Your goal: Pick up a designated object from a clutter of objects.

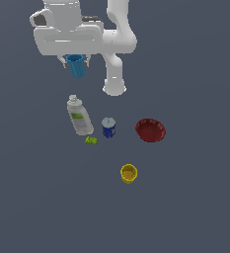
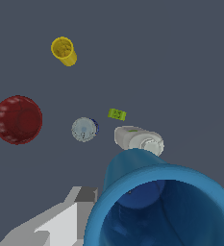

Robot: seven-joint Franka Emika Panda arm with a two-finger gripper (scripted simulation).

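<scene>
The small blue cup hangs upright in my gripper, lifted well above the ground near the arm's base. The fingers are wide apart, gripping its body from both sides. In the wrist view the blue cup fills the near part of the picture, its mouth open toward the camera, with one grey finger beside it. The remaining clutter lies below: white bottle with green label, blue can with white lid, red bowl, yellow cup and a tiny green piece.
The arm's white base column stands to the exterior view's right of the held cup. In the wrist view the bottle, can, red bowl, yellow cup and green piece lie on the dark grey ground.
</scene>
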